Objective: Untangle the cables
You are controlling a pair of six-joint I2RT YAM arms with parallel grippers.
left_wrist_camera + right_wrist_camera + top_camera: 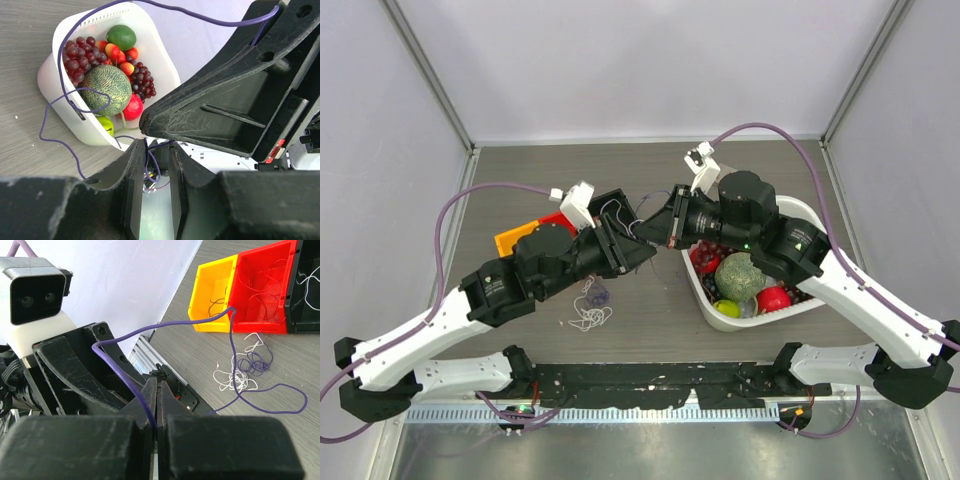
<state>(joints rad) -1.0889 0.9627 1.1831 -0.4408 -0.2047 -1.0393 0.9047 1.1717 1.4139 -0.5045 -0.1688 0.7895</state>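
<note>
While the right gripper [156,390] is clenched on the purple cord [160,326], the work stands partway through, by judgement. That cord is drawn up off the table [650,330] and spans between the two arms, with a slack loop trailing back to the surface. It also threads down the gap of the left gripper [156,165], whose fingers stand a little apart and wider than the cord, so no pinch is evident there.

Done, as far as can be seen: thin strands lie inside the yellow bin [210,325], the red bin [260,326] and the black bin [305,326], which suggests several cables are already separated.

Left to do: a small tangle [245,367] of white and dark purple cord lies on the table just in front of the bins, between the arms and near the left arm in the overhead view. Whether the lifted cord is free of that tangle cannot be told.

Materials: the cords are thin, limp and string-like, curling in loose irregular loops. The bins are rigid, glossy, open-topped rectangular boxes set side by side. The table is matt grey with a wood grain. The gripper fingers are black, hard, flat-faced and finely scuffed. A white basket [50,85] with rounded corners and a perforated rim holds fruit, among it a netted melon [106,90] and dark grapes, and plays no part in the task
</note>
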